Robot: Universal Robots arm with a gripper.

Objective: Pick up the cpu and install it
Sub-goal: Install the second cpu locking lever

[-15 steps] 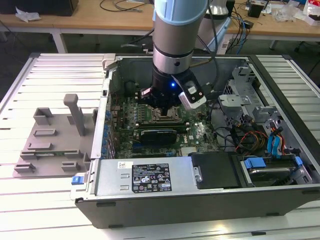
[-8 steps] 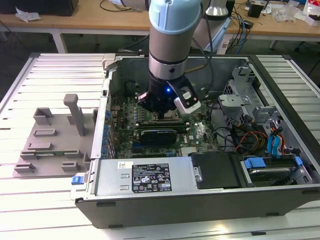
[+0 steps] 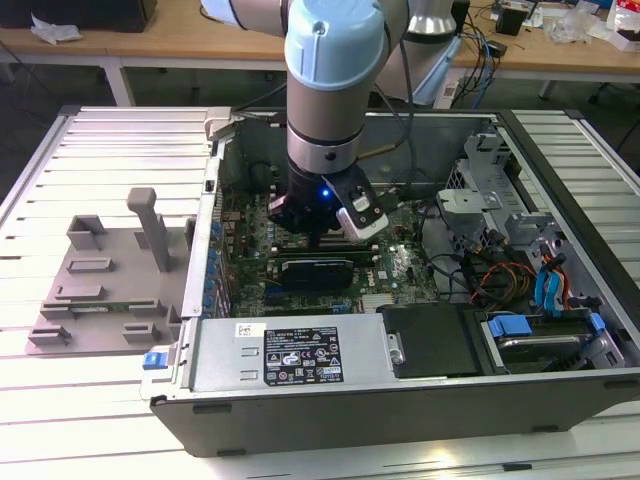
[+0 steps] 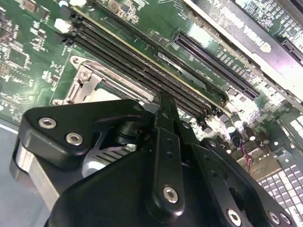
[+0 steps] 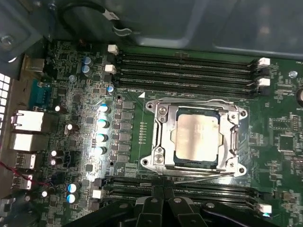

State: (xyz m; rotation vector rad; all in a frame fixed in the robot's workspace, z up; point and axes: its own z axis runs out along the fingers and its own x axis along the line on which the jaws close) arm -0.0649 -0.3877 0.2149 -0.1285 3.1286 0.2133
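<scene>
The cpu [image 5: 196, 136], a flat square chip with a silver-grey top, lies in the socket frame [image 5: 158, 137] on the green motherboard [image 5: 279, 118] in the first wrist view. My gripper [image 5: 163, 191] hangs just off the socket's latch side. Its fingers are pressed together with nothing between them. In the second wrist view the gripper [image 4: 163, 100] covers most of the socket, and one corner of the frame [image 4: 85, 80] shows beside it. In the exterior view the gripper [image 3: 315, 236] reaches down into the open computer case [image 3: 300, 400], over the board.
Memory slots [image 5: 189, 66] run along both sides of the socket. A long black card [image 3: 315, 270] sits on the board near the gripper. Drive bays and cables [image 3: 530, 290] crowd the case at the exterior view's right. A grey fixture [image 3: 110, 280] stands outside at the left.
</scene>
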